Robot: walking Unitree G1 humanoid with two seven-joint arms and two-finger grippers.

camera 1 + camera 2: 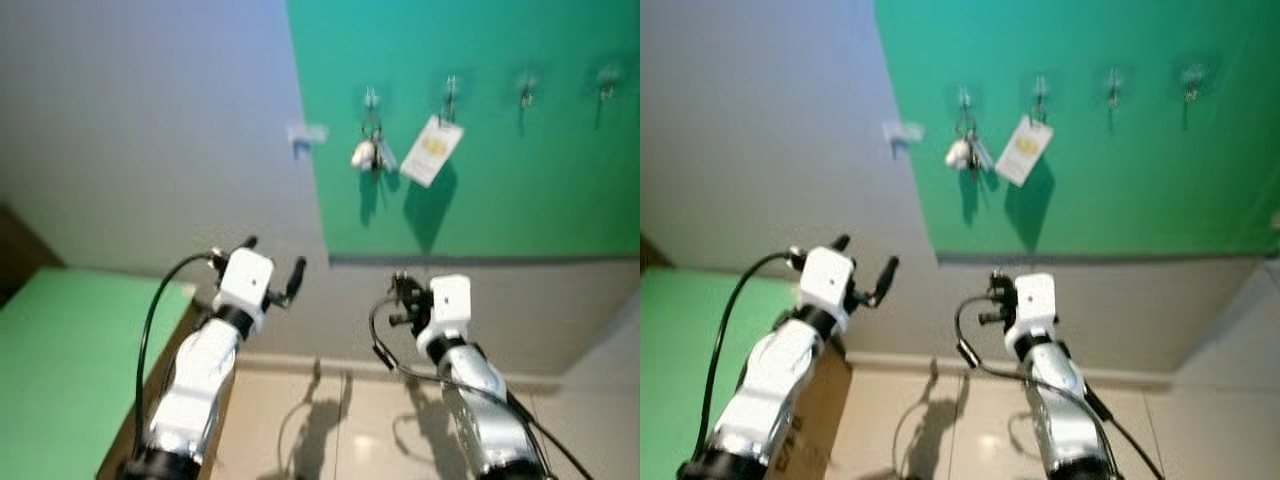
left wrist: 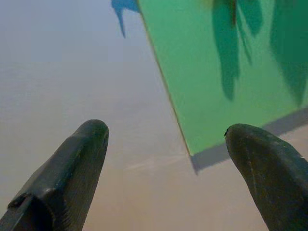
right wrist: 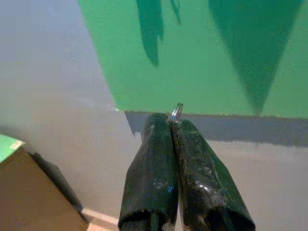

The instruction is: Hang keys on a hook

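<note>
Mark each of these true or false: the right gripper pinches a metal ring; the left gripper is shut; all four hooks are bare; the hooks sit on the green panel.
1. The right gripper pinches a metal ring. True.
2. The left gripper is shut. False: its fingers stand wide apart, holding nothing.
3. All four hooks are bare. False: one hook carries a key bunch, the next a white tag.
4. The hooks sit on the green panel. True.
</note>
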